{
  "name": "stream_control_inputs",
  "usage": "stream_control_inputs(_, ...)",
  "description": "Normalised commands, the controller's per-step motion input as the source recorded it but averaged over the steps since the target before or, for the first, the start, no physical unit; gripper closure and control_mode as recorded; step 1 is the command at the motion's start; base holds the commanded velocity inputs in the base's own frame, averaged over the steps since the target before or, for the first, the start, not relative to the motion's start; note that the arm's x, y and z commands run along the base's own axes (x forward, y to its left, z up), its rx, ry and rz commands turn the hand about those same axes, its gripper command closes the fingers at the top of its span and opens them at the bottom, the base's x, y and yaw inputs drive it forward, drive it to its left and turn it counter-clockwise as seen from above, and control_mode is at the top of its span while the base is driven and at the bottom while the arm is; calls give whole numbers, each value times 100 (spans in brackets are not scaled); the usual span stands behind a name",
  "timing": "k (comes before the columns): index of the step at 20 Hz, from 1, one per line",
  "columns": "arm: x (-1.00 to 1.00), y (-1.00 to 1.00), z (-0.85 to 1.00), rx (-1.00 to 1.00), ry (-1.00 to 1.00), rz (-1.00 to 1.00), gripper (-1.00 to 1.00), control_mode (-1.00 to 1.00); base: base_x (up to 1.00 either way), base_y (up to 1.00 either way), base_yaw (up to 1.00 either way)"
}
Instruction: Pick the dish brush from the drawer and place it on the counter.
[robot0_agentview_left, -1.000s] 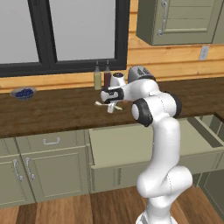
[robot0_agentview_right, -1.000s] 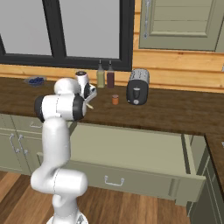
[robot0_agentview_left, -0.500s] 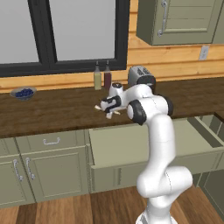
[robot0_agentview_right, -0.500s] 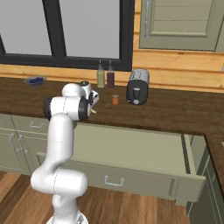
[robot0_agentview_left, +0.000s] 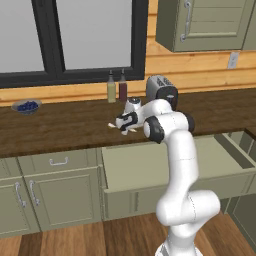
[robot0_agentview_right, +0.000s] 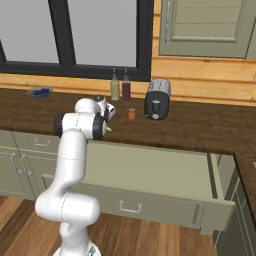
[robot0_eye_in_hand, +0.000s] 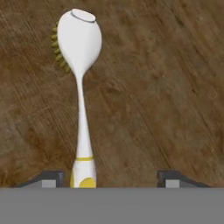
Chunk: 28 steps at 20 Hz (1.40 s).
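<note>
Well, from where I stand the gripper (robot0_eye_in_hand: 111, 179) has its fingers (robot0_eye_in_hand: 51, 178) spread wide, and the brush (robot0_eye_in_hand: 81, 122) lies between them but clamped by neither, with its yellow-banded handle end just beside one tip and well apart from the other. The whitish head points away from the hand over the dark counter (robot0_agentview_left: 60, 127), its bristles turned to one side. I cannot tell for sure whether the brush is already resting on the wood or hanging just above it. If there is a gap, it may drop and bounce. The rounded back of the head and the thin handle give it little to settle on, so I'd guess it could roll or pivot once left alone. The bigger worry is the near finger: with the handle so close to it, any sideways sweep as the hand pulls off could catch the handle and drag or flick the brush. From the left side the gripper (robot0_agentview_left: 122, 124) and brush (robot0_agentview_left: 113, 125) sit nearer the front edge of the counter than the back wall, right above the open drawer (robot0_agentview_left: 140, 165), so a knock toward the robot could send the brush back into it or onto the floor. A straight lift away before any swing looks safest to me. The toaster (robot0_agentview_left: 161, 90) and bottles (robot0_agentview_left: 116, 86) stand farther back, not much of a hazard.
</note>
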Motion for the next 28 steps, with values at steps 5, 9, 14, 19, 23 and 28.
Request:
stream_control_inputs(5,-68,-32,19,5,-18,0,-100,-100,0,0,0)
stream_control_inputs(9,-100,-56,41,18,-16,-2,-100,-100,0,0,0)
stream_control_inputs(14,-100,-55,53,7,-3,-7,-100,-100,0,0,0)
stream_control_inputs(19,-100,-53,91,0,-1,-3,-100,-100,0,0,0)
stream_control_inputs(23,-99,-56,100,0,3,-5,-100,-100,0,0,0)
stream_control_inputs(28,-100,-14,100,11,13,-21,-100,-100,0,0,0)
